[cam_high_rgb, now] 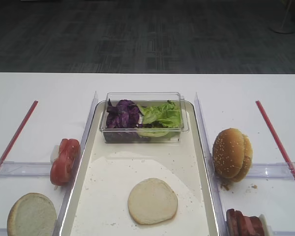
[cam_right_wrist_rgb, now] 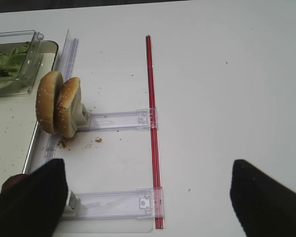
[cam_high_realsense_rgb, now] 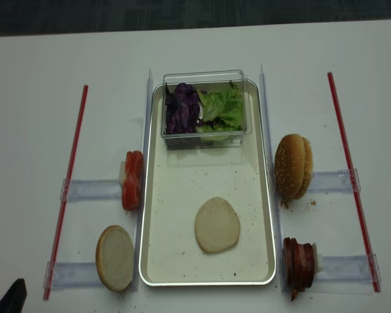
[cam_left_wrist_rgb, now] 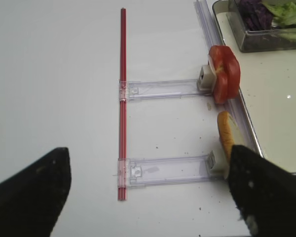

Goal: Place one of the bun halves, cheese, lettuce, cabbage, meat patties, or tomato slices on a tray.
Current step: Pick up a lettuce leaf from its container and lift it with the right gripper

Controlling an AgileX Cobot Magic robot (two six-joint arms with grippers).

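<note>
One pale bun half (cam_high_realsense_rgb: 217,225) lies flat on the cream tray (cam_high_realsense_rgb: 182,261). At the tray's far end are purple cabbage (cam_high_realsense_rgb: 182,107) and green lettuce (cam_high_realsense_rgb: 223,107). On the left stand tomato slices (cam_high_realsense_rgb: 132,179) and another bun half (cam_high_realsense_rgb: 115,257). Sesame bun tops (cam_high_realsense_rgb: 293,166) and meat patties (cam_high_realsense_rgb: 300,259) stand on the right. Cheese is out of view. My left gripper (cam_left_wrist_rgb: 148,192) hovers open over the table left of the tray, its right finger (cam_left_wrist_rgb: 266,192) near the standing bun half (cam_left_wrist_rgb: 226,133). My right gripper (cam_right_wrist_rgb: 148,197) hovers open right of the tray, holding nothing.
The leaves sit in a clear plastic box (cam_high_rgb: 143,129) on the tray. Clear plastic rails (cam_high_realsense_rgb: 91,189) (cam_high_realsense_rgb: 342,267) hold the food on both sides, joined to red strips (cam_high_realsense_rgb: 68,189) (cam_high_realsense_rgb: 352,182). Crumbs dot the tray and table.
</note>
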